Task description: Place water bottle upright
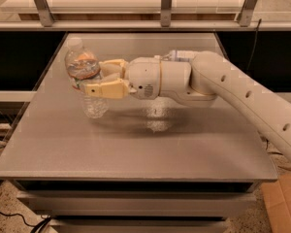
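The water bottle [86, 76] is clear ribbed plastic with a white cap and a red-orange label band near its shoulder. It stands almost upright at the left of the grey table [136, 144], cap up and leaning slightly left, its base on or just above the surface. My gripper [99, 77] reaches in from the right and is shut on the bottle's middle, one cream finger [106, 89] in front and one behind. The white arm [233, 91] stretches to the right edge.
A second clear bottle [179, 56] shows partly behind the arm's wrist, near the table's back. A metal rail with posts [166, 6] runs along the back edge. A cardboard box [281, 203] sits on the floor at the lower right.
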Controlling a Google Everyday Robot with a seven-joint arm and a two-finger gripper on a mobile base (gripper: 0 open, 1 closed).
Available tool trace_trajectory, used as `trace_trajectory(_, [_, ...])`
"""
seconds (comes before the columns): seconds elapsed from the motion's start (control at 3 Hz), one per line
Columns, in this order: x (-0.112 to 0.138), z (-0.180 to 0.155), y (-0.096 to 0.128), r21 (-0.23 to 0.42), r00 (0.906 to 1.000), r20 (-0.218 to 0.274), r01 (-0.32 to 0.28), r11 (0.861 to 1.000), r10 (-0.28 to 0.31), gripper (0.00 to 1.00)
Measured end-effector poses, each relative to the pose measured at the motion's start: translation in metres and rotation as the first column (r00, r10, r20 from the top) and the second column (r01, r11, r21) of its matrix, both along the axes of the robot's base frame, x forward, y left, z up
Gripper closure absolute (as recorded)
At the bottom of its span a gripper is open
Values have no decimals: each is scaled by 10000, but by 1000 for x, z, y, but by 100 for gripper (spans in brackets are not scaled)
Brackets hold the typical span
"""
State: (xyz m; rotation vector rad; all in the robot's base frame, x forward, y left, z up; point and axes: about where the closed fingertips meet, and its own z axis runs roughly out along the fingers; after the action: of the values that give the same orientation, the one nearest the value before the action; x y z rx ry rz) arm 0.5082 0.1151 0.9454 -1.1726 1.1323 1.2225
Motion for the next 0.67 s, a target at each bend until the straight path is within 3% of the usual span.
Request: trace_trajectory(0.67, [1, -4, 2, 71, 9999, -135, -47, 10000, 48, 100])
